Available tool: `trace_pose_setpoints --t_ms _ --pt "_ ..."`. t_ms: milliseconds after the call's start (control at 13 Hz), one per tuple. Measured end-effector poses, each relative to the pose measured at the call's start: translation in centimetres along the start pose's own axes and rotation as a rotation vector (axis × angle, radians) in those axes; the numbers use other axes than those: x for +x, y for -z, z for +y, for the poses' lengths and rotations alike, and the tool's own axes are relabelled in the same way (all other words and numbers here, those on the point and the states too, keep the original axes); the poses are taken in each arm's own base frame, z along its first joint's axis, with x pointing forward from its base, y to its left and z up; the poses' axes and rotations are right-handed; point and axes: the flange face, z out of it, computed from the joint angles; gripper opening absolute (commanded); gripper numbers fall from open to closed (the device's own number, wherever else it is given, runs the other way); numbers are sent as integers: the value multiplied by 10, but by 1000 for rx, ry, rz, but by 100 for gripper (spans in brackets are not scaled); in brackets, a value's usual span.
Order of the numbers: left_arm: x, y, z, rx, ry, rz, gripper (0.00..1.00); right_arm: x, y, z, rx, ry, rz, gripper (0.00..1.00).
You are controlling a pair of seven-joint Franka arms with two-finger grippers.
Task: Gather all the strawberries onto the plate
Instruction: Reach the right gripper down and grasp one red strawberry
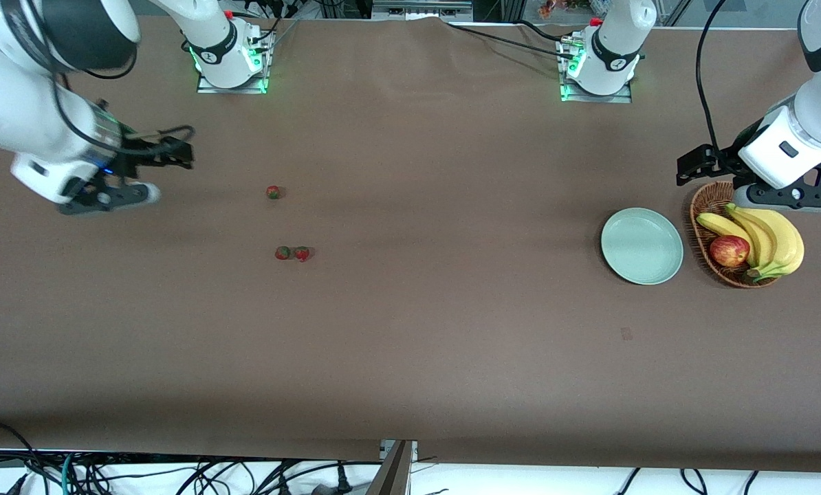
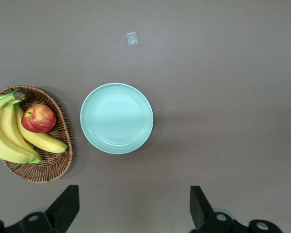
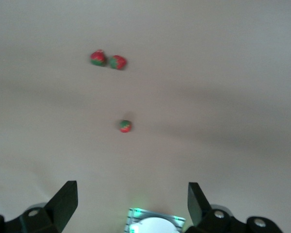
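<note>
**Strawberries on the surface, plate empty, both grippers spread apart and holding nothing**

The right gripper [image 1: 150,177] hangs above the surface [image 1: 410,330] at the right arm's end of the table. Its fingers [image 3: 63,201] are spread wide with nothing between them. All three strawberries lie on the bare surface, well apart from these fingers, toward the middle of the table. The single strawberry [image 1: 273,192] is the one closest to the fingers. The other two form a touching pair: the first paired strawberry [image 1: 282,253] and the second paired strawberry [image 1: 302,254] lie side by side, nearer to the front camera than the single one. In the right wrist view the single strawberry [image 3: 125,126] lies ahead of the open gap between the fingers, and the pair [image 3: 108,59] lies farther out from them.

The left gripper [image 1: 761,180] hangs over the rim of the basket [image 1: 701,206] at the left arm's end of the table. Its fingers [image 2: 200,206] are likewise released and hold nothing. The plate [image 1: 642,245] rests flat on the surface just beside the basket, on the side toward the strawberries, and contains nothing. In the left wrist view the plate [image 2: 117,118] lies ahead of the gap between the fingers. The basket holds a bunch of bananas [image 1: 768,240] and an apple [image 1: 729,251].
</note>
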Motion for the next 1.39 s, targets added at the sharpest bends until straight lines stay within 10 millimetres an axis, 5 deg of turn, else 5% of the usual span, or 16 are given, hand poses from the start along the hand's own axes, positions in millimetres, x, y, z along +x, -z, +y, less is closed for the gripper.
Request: trace_pose_setpoints --t_ms 309,617,1081,1389 --pt "0 0 0 0 0 0 100 20 -135 -11 21 -15 61 100" --pt "0 0 0 0 0 0 100 0 -238 -63 7 -67 96 100" --pt "0 0 0 0 0 1 100 -7 -315 -56 -2 -91 76 97" --pt "0 0 0 0 0 1 100 -20 -337 -51 -8 -96 72 77"
